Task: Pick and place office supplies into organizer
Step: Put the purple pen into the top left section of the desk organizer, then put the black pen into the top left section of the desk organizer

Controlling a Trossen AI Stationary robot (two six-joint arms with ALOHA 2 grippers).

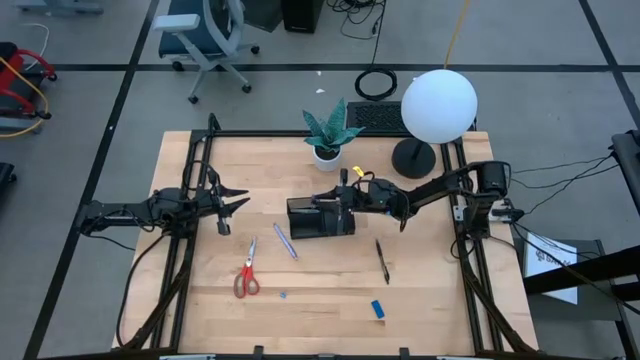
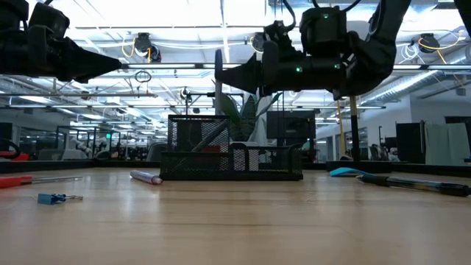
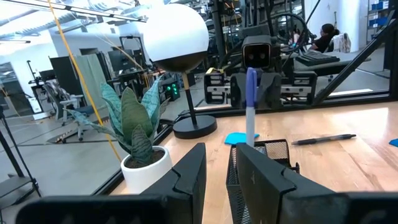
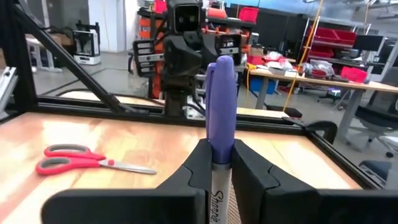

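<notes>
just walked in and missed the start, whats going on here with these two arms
The right gripper is shut on a purple marker, holding it upright above the black mesh organizer at mid-table. The left gripper hangs open over the table's left side, holding nothing. Still lying loose on the wood are red-handled scissors, a purple pen, a dark pen and a small blue block. A potted plant and a globe lamp stand behind the organizer.

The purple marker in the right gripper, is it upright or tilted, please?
Upright: the right gripper clamps the purple marker vertically, cap upward.
</notes>
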